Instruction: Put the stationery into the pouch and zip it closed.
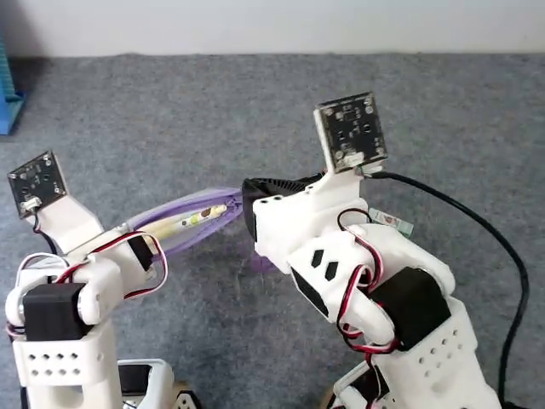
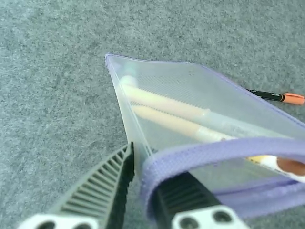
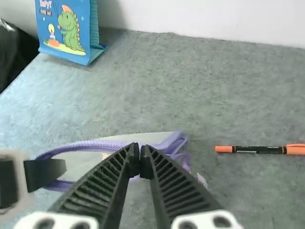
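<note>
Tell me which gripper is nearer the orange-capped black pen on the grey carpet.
Right. The right gripper sits at the clear purple-edged pouch end beside the orange-capped black pen; the left gripper clamps the pouch's far end, across it from the pen.

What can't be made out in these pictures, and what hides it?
High view: one end of the pouch, behind the right arm.
Right wrist view: what, if anything, the right tool grips; the tool itself covers it.
Left wrist view: the far ends of the pens, cut off by the edge.
</note>
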Action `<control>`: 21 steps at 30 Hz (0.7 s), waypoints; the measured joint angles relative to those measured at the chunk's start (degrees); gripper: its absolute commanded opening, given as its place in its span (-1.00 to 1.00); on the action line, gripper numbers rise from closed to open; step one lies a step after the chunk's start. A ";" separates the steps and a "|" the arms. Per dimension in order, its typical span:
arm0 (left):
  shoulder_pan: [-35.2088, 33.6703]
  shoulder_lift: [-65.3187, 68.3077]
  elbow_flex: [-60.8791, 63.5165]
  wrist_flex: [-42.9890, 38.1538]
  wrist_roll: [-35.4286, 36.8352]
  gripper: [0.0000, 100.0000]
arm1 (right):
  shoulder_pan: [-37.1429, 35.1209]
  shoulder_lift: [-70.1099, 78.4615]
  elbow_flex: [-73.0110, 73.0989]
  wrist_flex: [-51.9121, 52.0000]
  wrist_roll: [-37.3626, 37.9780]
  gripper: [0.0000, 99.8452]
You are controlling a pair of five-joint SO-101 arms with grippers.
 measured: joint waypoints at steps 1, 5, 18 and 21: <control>0.00 0.00 0.00 0.00 0.00 -0.97 | -0.62 0.00 0.00 -0.09 -0.88 -0.98; 0.00 0.00 0.00 0.00 0.00 -0.97 | -4.04 1.58 2.55 -2.64 -2.37 -0.98; -0.18 0.00 0.00 0.00 0.18 -0.97 | -5.27 18.81 0.79 -12.48 -5.36 -0.98; -0.09 0.00 0.00 0.00 0.18 -0.97 | -3.52 17.67 -5.63 -7.12 -4.84 -0.98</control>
